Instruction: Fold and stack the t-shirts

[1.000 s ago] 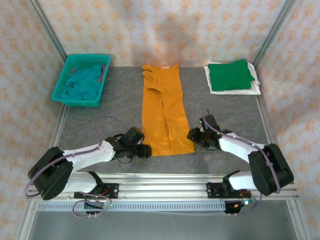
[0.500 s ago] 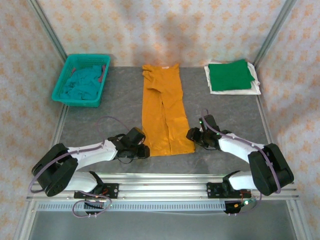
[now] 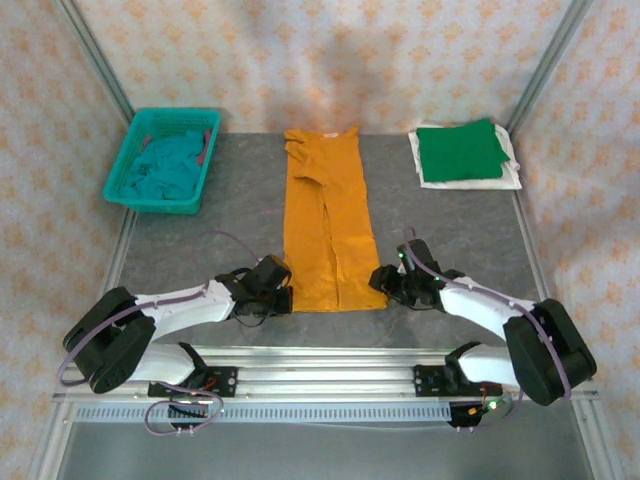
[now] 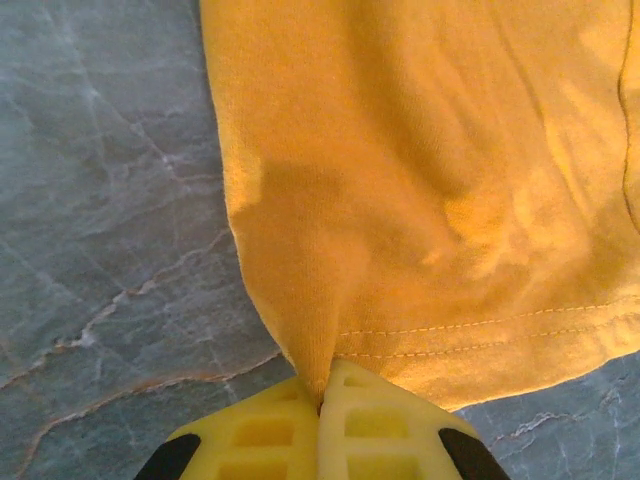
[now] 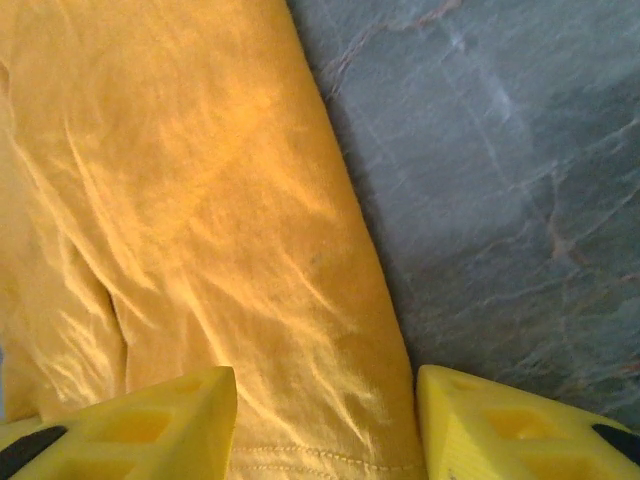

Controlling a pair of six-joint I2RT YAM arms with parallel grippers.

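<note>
The mustard-orange t-shirt [image 3: 328, 220] lies folded into a long strip down the middle of the grey table. My left gripper [image 3: 284, 300] is at its near left corner. In the left wrist view the left gripper [image 4: 322, 390] is shut on that hem corner of the orange t-shirt [image 4: 420, 150], and the cloth puckers up into the jaws. My right gripper [image 3: 386, 284] is at the near right corner. There the right gripper [image 5: 325, 405] stands open, its yellow fingers [image 5: 170, 415] straddling the right edge of the shirt [image 5: 200, 200] just above the hem.
A folded green t-shirt [image 3: 460, 150] lies on a white one [image 3: 510, 180] at the back right. The teal mesh basket [image 3: 122, 170] at the back left holds a crumpled teal t-shirt [image 3: 165, 172]. Bare table [image 3: 200, 235] lies either side of the orange strip.
My left gripper has shut on the near left hem corner. The right gripper has slid nearer and leftward onto the near right corner and stays open.
</note>
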